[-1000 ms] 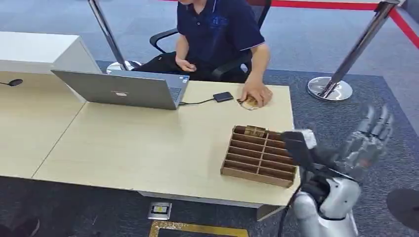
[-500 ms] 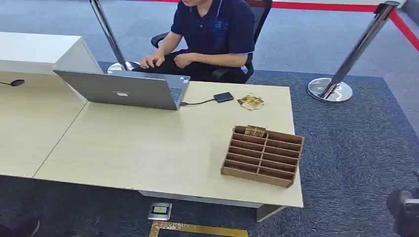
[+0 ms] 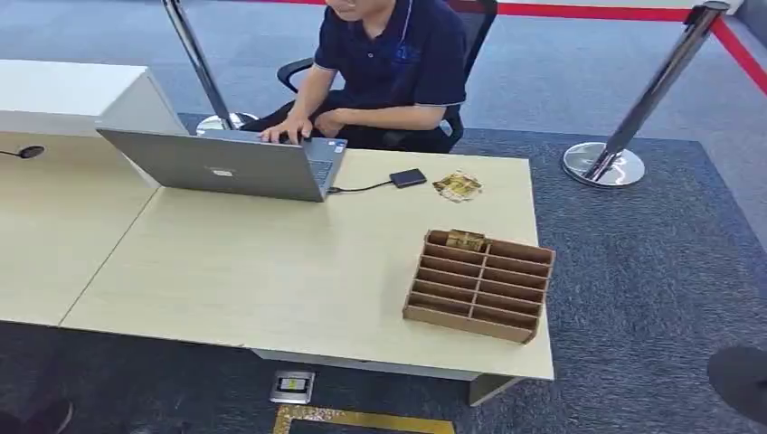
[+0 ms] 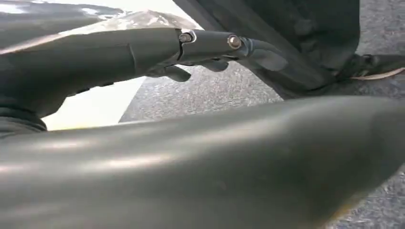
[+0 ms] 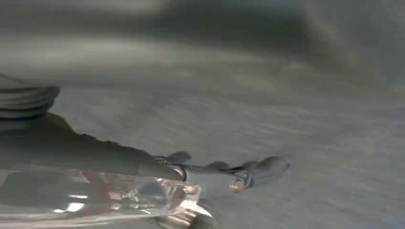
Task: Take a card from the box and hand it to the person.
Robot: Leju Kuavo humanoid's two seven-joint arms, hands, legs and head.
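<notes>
A brown wooden box (image 3: 479,285) with several slots stands near the right end of the light desk (image 3: 271,262). A small stack of gold cards (image 3: 467,240) sits in its far-left slot. More gold cards (image 3: 458,185) lie loose on the desk, near the person (image 3: 389,63) in a dark blue shirt. That person sits behind the desk with a hand on the laptop (image 3: 226,163). My left hand (image 4: 143,52) hangs over carpet, fingers stretched out, holding nothing. My right hand (image 5: 157,167) also hangs over blurred grey floor with straight fingers and nothing in them.
A small black device (image 3: 409,177) is cabled to the laptop. Two stanchion posts (image 3: 624,136) (image 3: 203,81) stand on the carpet behind the desk. A white counter (image 3: 72,90) adjoins the desk at the far left. A floor socket (image 3: 292,386) lies under the desk's front edge.
My right arm, raised beside the box a second ago, has dropped out of the head view. The person's hand left the loose cards and moved to the laptop.
</notes>
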